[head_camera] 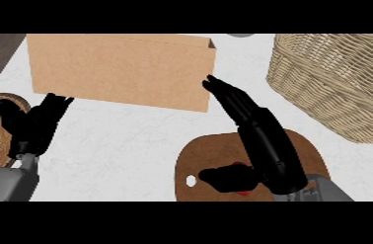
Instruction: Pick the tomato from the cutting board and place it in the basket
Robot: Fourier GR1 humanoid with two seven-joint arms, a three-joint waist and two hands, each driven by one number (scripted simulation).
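Black fingers of the left hand point(40, 119) show at the far left of the head view, pointing up and away from the body, straight and relaxed, holding nothing; its grey forearm enters from the lower left corner. Just behind that hand, at the left edge, a sliver of a brown woven object point(6, 102) is visible, too cut off to identify. Further back, a tan cardboard box point(120, 70) lies on the white counter point(116, 144), spanning the upper left and centre. Near the lower centre sits the brown wooden cutting board point(197, 156), rounded, with a small hole near its left rim. On the board, only small red patches of the tomato point(245, 191) are visible, beneath the palm of the right hand point(266, 149) and beside its thumb. The right hand stretches over the board with fingers extended long and straight toward the box's near right corner, fingertips overlapping that corner in view; the thumb angles out to the left across the tomato. The hand is wide, not closed around the tomato. Whether palm or thumb touches the tomato cannot be told. At the upper right stands the wicker basket point(328, 80), pale woven, apart from the board. A small grey object point(241, 35) is cut off by the top edge.
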